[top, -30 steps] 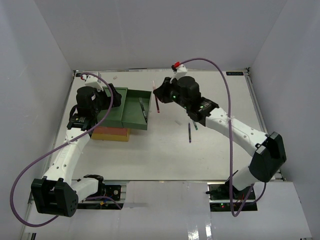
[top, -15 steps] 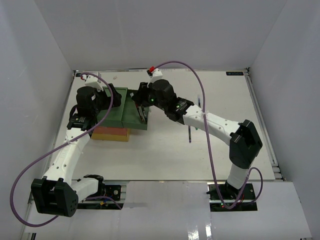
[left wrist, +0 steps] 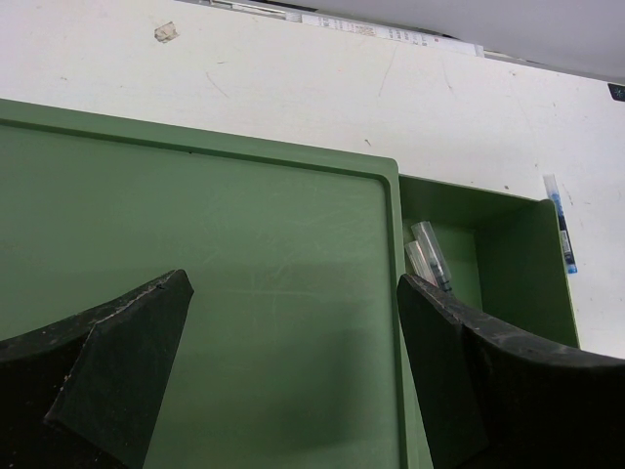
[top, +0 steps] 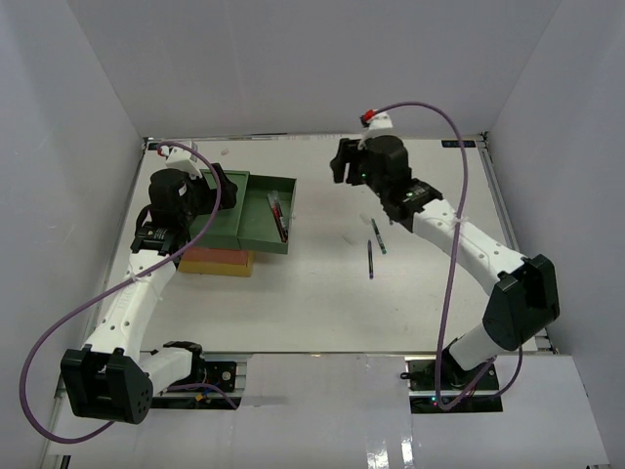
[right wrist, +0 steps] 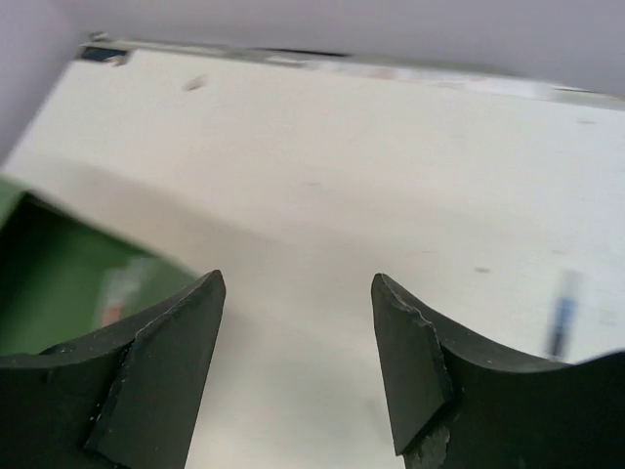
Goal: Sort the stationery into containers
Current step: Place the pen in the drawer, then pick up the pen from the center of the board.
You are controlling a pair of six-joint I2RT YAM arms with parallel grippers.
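Hovering the right claw (top: 339, 162), spread and empty, near the pulled-out green drawer (top: 256, 210) holding pens (top: 279, 217), likely readying for two loose pens (top: 371, 261) on the table (top: 322, 308), left claw (top: 228, 191) spread over the drawer stack (top: 217, 260).

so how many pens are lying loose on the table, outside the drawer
2. A greenish pen lies on the table beside the right arm; a dark pen lies just nearer the bases. The arm may hide more.
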